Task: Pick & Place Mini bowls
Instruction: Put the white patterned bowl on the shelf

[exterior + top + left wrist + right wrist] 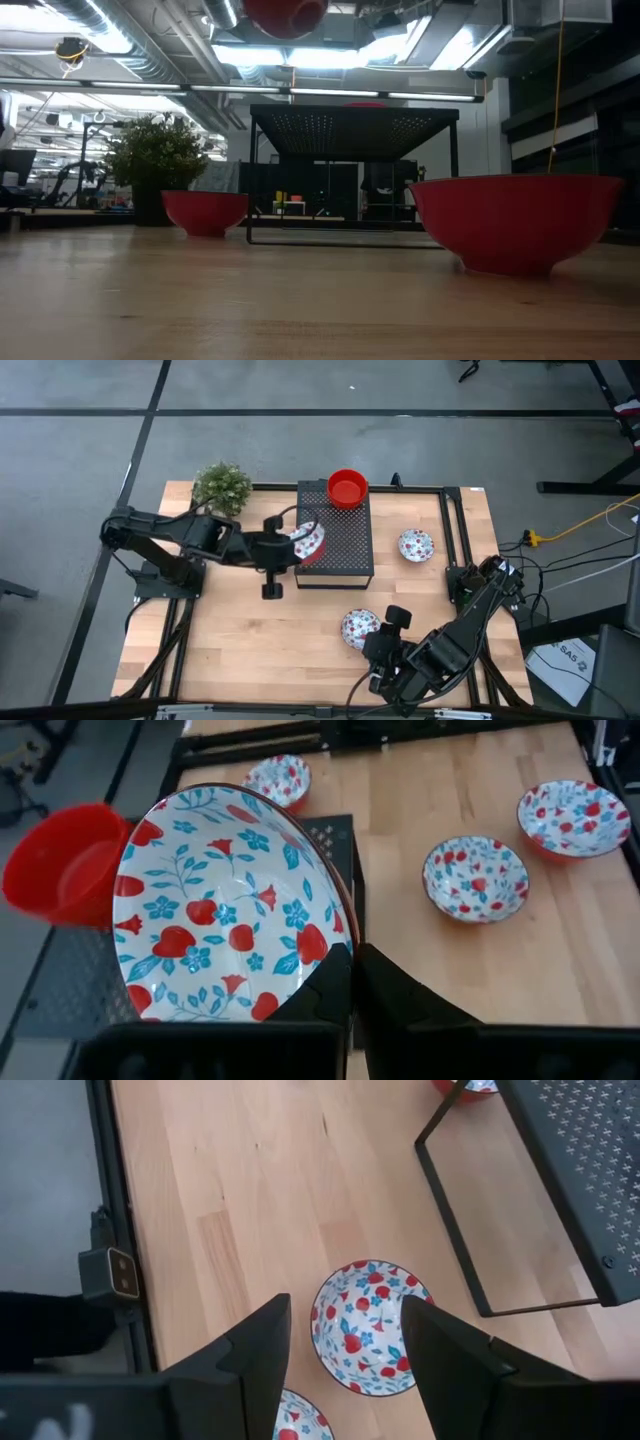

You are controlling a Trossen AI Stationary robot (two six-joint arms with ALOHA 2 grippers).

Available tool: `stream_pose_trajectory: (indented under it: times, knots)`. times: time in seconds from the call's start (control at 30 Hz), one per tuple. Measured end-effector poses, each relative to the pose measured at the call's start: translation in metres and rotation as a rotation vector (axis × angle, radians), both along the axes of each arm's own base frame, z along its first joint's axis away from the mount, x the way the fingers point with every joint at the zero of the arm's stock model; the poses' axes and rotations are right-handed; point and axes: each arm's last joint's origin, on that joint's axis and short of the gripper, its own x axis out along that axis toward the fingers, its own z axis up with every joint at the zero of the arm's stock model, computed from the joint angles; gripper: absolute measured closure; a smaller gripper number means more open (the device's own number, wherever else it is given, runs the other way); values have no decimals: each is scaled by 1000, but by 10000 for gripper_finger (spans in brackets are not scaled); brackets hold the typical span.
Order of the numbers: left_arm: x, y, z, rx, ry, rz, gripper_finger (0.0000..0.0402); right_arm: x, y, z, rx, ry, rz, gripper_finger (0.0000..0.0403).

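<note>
Pale wooden boards of the table (250, 630) carry everything we work with. Our left gripper (350, 975) has its fingers clenched on the rim of a floral bowl (225, 910), holding it tilted over the black perforated box (345, 535), probably to set it there beside the red bowl (347, 488). Our right gripper (340, 1345) hangs with fingers half open above another floral bowl (368, 1327) on the table, seemingly lined up for the next pick. A third (415, 545) waits further off, near the plant (222, 486).
</note>
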Motion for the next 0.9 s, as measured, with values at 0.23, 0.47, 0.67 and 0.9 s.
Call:
stream_pose_trajectory:
  times: [0.23, 0.47, 0.67, 0.9]
  knots:
    - [30, 10, -12, 22, 59, -118, 398, 6, -7, 0, 11, 7, -32, 212]
    - [60, 26, -13, 55, 103, -153, 398, 8, -10, 0, 13, 16, -36, 212]
    - [81, 35, -25, 132, 219, -158, 398, 8, -10, -1, 12, 17, -37, 212]
    - [100, 35, -53, 198, 332, -154, 398, 8, -11, -1, 5, 23, -36, 212]
